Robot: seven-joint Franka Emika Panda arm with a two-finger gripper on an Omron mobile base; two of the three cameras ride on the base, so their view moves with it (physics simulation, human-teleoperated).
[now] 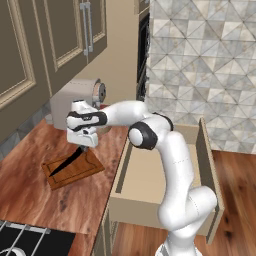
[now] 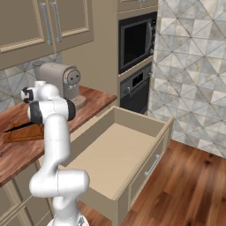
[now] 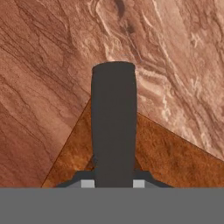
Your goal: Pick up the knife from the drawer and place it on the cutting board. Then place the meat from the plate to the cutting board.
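Your gripper (image 1: 83,146) nearly closed, clamped on knife (image 1: 67,163) handle. Knife over cutting board (image 1: 75,171), long axis slanting: black blade tip low, down toward board's near-left corner; handle high at fingers. Drawer (image 1: 150,185) open beside counter (image 1: 45,200).

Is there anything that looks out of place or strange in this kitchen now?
The drawer stands wide open. The knife lies slanted across the cutting board, its handle between the fingers. Nothing looks spilled or damaged.
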